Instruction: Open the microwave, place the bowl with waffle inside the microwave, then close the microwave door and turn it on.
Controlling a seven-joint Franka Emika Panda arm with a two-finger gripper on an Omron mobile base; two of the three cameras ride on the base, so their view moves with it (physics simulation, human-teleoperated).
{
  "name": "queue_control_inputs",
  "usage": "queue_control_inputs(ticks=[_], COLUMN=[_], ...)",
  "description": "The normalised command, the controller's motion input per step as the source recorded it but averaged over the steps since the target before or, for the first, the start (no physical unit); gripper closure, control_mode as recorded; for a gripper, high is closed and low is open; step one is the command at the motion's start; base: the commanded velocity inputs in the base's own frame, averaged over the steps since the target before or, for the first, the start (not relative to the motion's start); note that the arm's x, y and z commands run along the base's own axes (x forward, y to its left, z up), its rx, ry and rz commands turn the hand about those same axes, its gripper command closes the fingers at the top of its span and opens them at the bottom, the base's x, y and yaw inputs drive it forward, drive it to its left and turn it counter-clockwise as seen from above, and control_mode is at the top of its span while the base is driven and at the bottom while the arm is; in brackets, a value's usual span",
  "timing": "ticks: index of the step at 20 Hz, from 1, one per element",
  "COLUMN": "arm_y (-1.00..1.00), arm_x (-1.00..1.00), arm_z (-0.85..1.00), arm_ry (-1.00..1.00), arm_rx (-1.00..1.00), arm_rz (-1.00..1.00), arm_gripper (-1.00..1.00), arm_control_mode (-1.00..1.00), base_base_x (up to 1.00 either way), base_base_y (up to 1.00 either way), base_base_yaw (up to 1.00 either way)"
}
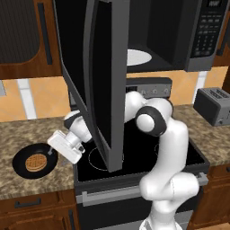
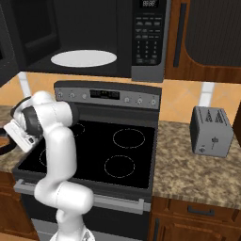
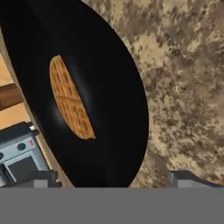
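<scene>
The microwave hangs over the stove with its door swung wide open toward me, and its white turntable shows inside. On the left counter sits the black bowl with the waffle lying flat in it. My gripper is low at the bowl's right rim. In the hand view the bowl and waffle are very close. The gripper is open, its fingertips spread to either side of the near rim, and I cannot tell whether they touch it.
The black stove lies under the microwave, right of the bowl. A grey toaster stands on the right counter. The open door hangs over the stove's left half, just above my forearm. The keypad is on the microwave's right side.
</scene>
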Motion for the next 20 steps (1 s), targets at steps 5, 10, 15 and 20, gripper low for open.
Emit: queue_control_inputs(ticks=[5,10,15,20], arm_y=[0.13,0.10,-0.14,-0.69], arm_x=[0.14,-0.07,-0.36,-0.28], arm_z=[-0.32,-0.18,0.00,0.44], arm_ry=[-0.02,-0.05,-0.01,-0.01], arm_rx=[-0.06,-0.02,0.02,0.07], arm_rz=[0.01,0.00,-0.03,0.00], arm_gripper=[-1.00,1.00,1.00,1.00], arm_control_mode=[-1.00,-1.00,-1.00,-1.00], base_base_x=[0.00,0.00,0.00,0.00], base_base_y=[0.00,0.00,0.00,0.00], base_base_yaw=[0.00,0.00,0.00,0.00])
